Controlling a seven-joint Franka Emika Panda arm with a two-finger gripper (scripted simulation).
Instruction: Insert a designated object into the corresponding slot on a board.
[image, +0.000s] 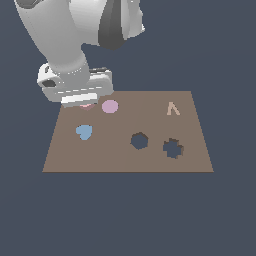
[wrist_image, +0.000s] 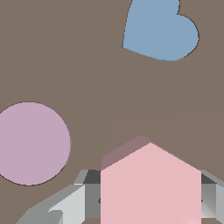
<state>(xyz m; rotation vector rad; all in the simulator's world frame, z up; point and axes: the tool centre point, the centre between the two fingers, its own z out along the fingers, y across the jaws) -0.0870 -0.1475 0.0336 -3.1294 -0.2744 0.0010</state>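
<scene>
Pink hexagonal piece (wrist_image: 150, 183) sits clamped between my tool (wrist_image: 148, 199) fingers, near the board's (image: 125, 160) far left corner beside the lilac disc (image: 110, 106). I should lift level, then align flats over the hexagon slot (image: 139, 141), not the gear hole (image: 173, 148).

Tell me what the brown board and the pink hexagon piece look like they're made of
Both are simulator renders, so this is only a guess. The board is flat matte brown with no grain or shine, perhaps painted wood or fibreboard. The pink hexagon piece, between the gripper fingers, is uniform pastel with crisp edges and no gloss, resembling matte plastic or foam.
</scene>
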